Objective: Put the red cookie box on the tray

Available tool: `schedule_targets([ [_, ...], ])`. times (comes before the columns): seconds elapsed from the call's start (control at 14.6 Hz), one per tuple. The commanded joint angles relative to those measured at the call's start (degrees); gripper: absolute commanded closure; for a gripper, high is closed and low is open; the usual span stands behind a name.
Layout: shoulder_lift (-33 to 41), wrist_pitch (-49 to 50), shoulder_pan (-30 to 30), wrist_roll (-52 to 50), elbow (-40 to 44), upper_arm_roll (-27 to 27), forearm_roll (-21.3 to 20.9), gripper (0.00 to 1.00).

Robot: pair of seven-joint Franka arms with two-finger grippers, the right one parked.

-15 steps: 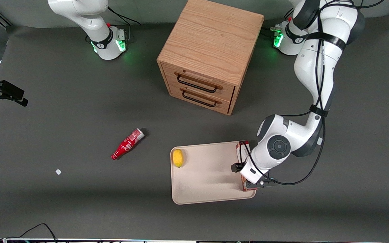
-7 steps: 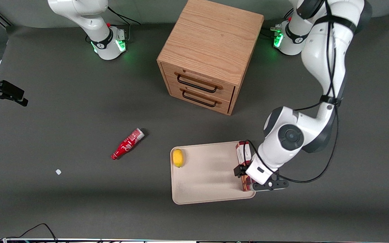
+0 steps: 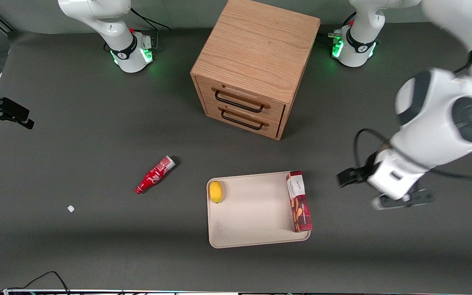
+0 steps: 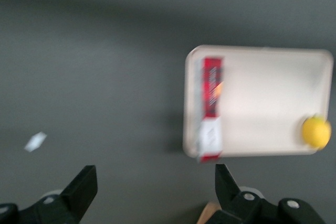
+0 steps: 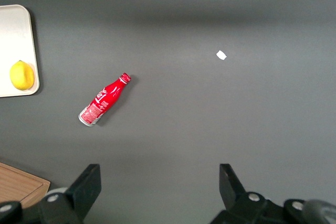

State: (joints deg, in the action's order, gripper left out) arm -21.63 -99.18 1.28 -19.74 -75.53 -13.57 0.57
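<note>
While status is judged: placement looks done
Red cookie box: flat on tray, along its edge
End effector: fingers spread, empty, raised off the surface
Left: nothing apparent

Light is coming down even and soft from overhead, so the grey bench is showing hardly any glare. The wooden drawer cabinet is throwing a faint shadow at its base. Green LEDs are glowing on the arm bases up top. The left arm is smearing with motion blur at the right edge of the front view, its end effector included. The left wrist view is looking soft overall, and the red cookie box and the tray are going fuzzy.
</note>
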Motion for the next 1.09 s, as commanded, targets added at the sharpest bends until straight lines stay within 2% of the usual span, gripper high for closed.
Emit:
schedule_targets([
  [0.0,7.81,3.9,-5.39,7.76,-7.33,0.04,1.19,0.0],
  [0.21,17.2,4.08,-10.5,15.94,-17.95,0.65,0.4,0.0],
  [0.34,21.35,4.43,-12.17,17.88,-21.58,1.71,-0.39,0.0],
  [0.62,24.87,7.25,-13.85,19.82,-22.03,2.67,-1.44,0.0],
  [1.03,25.14,8.22,-13.76,20.18,-21.94,3.64,-1.36,0.0],
])
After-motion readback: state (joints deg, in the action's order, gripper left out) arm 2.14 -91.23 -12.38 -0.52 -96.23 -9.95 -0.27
